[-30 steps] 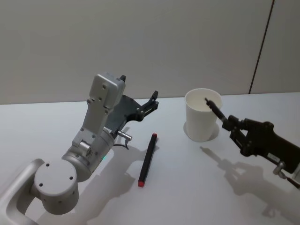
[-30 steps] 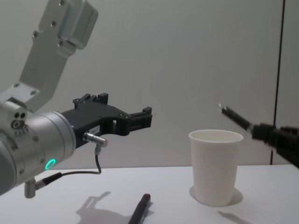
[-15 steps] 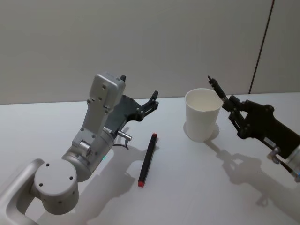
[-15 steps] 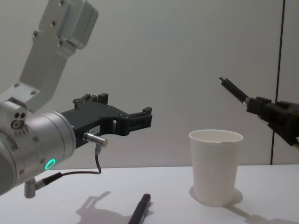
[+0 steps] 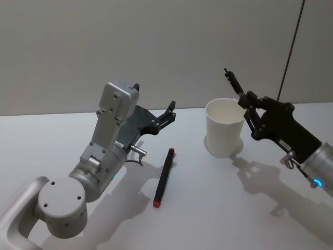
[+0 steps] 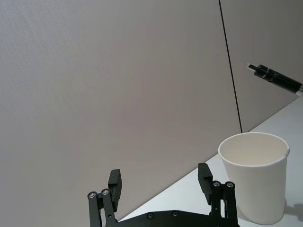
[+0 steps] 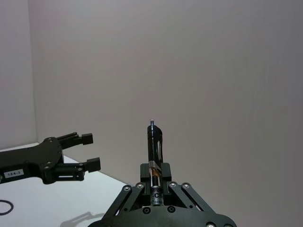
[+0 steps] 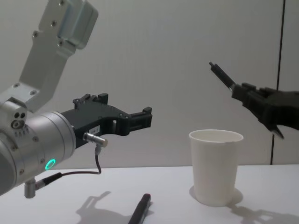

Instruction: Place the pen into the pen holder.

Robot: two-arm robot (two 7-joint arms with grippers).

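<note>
A: Where is the slim black pen sitting?
B: The right gripper is clamping it, tip pointing up, higher than the white paper cup and by its right rim.
A: How to finish well?
B: I'd be centring it over the mouth, tipping it down, releasing low. The left gripper is hovering, jaws apart.

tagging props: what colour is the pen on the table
Table pen: black with a red tip, clearest in head view.
</note>
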